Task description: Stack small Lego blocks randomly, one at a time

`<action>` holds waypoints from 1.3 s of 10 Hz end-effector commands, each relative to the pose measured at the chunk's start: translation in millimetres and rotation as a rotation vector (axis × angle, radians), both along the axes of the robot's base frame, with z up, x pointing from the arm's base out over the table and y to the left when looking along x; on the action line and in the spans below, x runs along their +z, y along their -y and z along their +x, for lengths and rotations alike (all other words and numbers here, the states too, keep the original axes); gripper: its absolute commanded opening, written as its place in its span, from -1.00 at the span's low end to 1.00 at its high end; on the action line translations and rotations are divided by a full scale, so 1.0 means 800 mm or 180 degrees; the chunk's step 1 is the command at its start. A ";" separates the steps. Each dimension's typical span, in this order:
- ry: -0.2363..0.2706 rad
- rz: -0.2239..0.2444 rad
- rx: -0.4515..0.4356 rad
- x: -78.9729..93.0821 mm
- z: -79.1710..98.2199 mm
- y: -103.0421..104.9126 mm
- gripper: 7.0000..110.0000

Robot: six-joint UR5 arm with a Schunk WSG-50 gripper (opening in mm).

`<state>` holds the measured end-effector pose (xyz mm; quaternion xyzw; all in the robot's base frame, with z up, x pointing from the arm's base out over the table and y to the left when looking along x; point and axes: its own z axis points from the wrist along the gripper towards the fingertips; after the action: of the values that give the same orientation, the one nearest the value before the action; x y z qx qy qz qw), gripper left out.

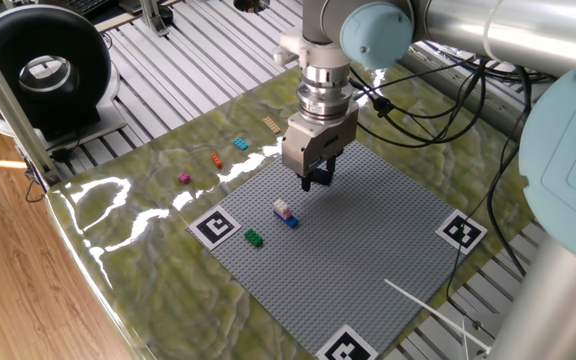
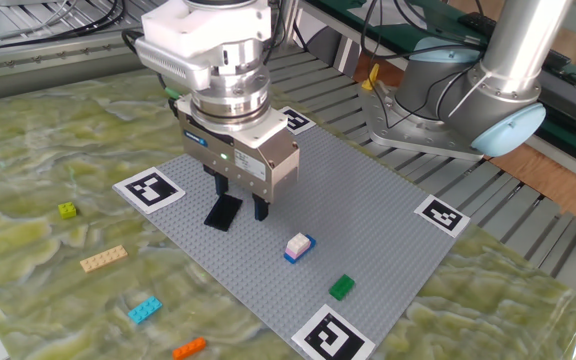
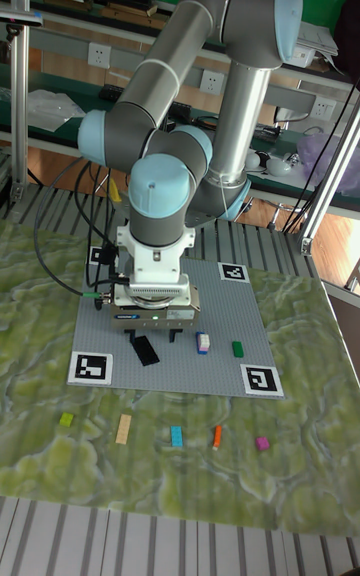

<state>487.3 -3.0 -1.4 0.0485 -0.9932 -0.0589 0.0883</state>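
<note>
My gripper (image 2: 239, 203) hangs just above the grey baseplate (image 2: 368, 215), its fingers apart with nothing between them. A dark flat plate (image 2: 223, 212) lies on the baseplate by the left finger, partly behind it; the tall fixed view shows the plate (image 3: 146, 349) just in front of the gripper (image 3: 153, 335). A white-pink block on a blue one (image 2: 298, 246) stands to the right, and a green block (image 2: 341, 287) sits further on. Off the baseplate lie yellow-green (image 2: 67, 210), tan (image 2: 103, 259), cyan (image 2: 144, 310), orange (image 2: 189, 348) and magenta (image 1: 183, 178) blocks.
Black-and-white marker tags (image 2: 151, 187) sit at the baseplate's corners. A black round device (image 1: 43, 70) stands beyond the table's far left corner. Cables (image 1: 418, 110) trail behind the arm. A thin white cable tie's tail sticks out from the arm.
</note>
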 end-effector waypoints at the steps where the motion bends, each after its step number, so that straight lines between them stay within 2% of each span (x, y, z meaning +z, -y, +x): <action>1: 0.0008 0.0034 -0.0018 0.002 0.004 -0.001 0.15; 13: -0.0021 0.0026 -0.0058 -0.003 0.001 0.002 0.15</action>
<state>486.9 -5.6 -4.4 0.0448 -0.9930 -0.0594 0.0918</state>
